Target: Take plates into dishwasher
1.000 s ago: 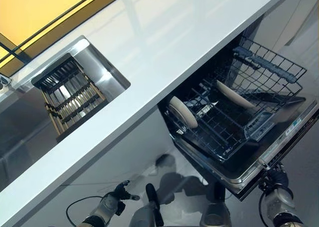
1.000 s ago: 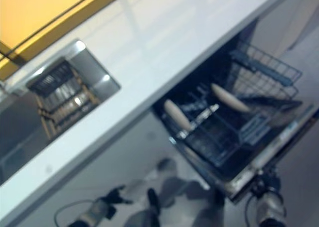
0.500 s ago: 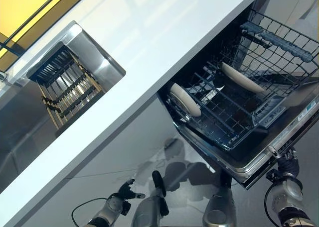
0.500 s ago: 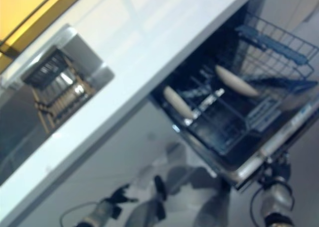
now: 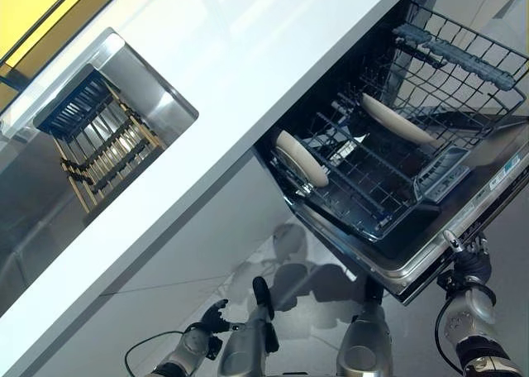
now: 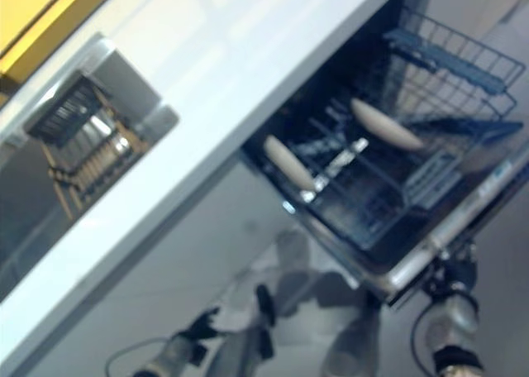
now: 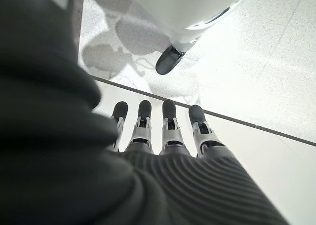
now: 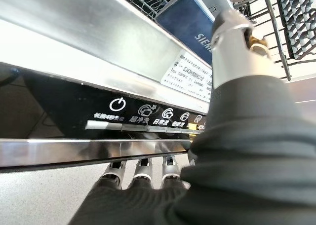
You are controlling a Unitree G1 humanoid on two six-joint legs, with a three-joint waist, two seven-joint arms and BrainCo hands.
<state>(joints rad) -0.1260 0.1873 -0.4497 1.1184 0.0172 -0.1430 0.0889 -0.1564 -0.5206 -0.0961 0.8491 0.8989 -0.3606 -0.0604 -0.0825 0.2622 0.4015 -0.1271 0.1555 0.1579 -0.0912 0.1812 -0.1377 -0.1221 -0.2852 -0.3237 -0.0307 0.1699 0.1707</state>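
Observation:
The dishwasher door (image 5: 417,269) hangs open below the counter, with the lower rack (image 5: 463,59) pulled out over it. Two pale plates stand on edge in the rack, one plate (image 5: 302,158) at its near left and another plate (image 5: 401,121) further in. My right hand (image 5: 467,271) is at the door's outer edge. In the right wrist view its thumb (image 8: 232,37) lies over the door's inner face and its fingers (image 8: 143,171) reach under the control strip (image 8: 123,111), pinching the edge. My left hand (image 5: 197,342) hangs low by the floor, fingers (image 7: 168,131) straight and holding nothing.
A long white countertop (image 5: 248,71) runs diagonally above the dishwasher. A steel sink (image 5: 161,92) set into it holds a slatted drying rack (image 5: 95,137). Pale speckled floor (image 7: 256,62) lies below the door.
The whole view has shifted, so the camera moved. My right hand stays at the door's edge and the plates keep their places in the rack.

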